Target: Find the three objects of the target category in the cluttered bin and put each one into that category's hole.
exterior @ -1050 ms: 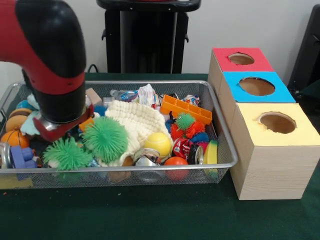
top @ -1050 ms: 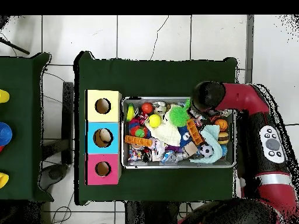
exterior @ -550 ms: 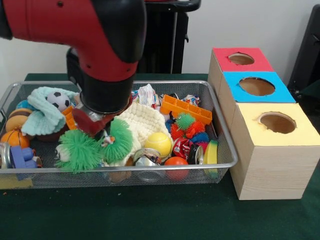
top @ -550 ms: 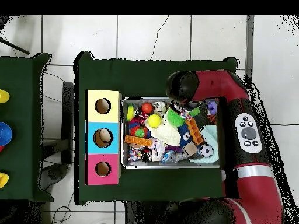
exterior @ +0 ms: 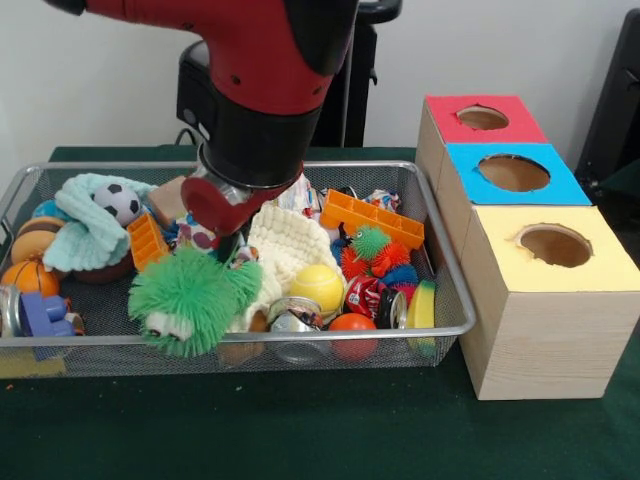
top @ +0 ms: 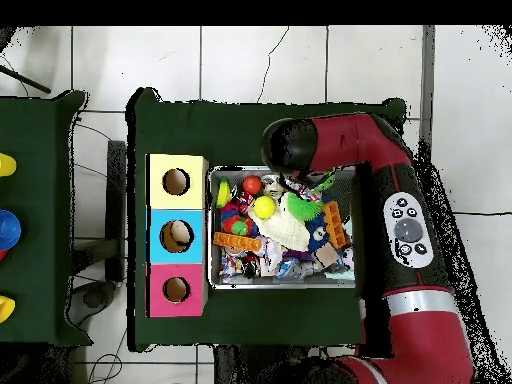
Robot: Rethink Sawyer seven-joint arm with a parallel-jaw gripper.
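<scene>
Wire-mesh bin [exterior: 440,250] on green cloth-covered table [exterior: 300,430], packed with mixed items. Red and black arm [exterior: 250,60] reaching down into bin's middle; gripper [exterior: 228,215] low over the clutter, fingers hidden under the red wrist housing, so cannot tell whether apart or together. Directly below and in front: large green spiky rubber ball [exterior: 185,298], soft bristled surface, hanging from gripper near bin's front wall. Beside it: cream knitted cloth [exterior: 290,245], ribbed and crumpled; smooth yellow ball [exterior: 315,285]; crushed metal can [exterior: 372,297]; small red and green spiky balls [exterior: 372,252]; orange ridged plastic block [exterior: 372,218]. At left end: mint towel [exterior: 85,230] wrapped round a small soccer ball [exterior: 118,202]. Beside bin: wooden box row [exterior: 520,330] with round holes in red, blue and yellow tops
</scene>
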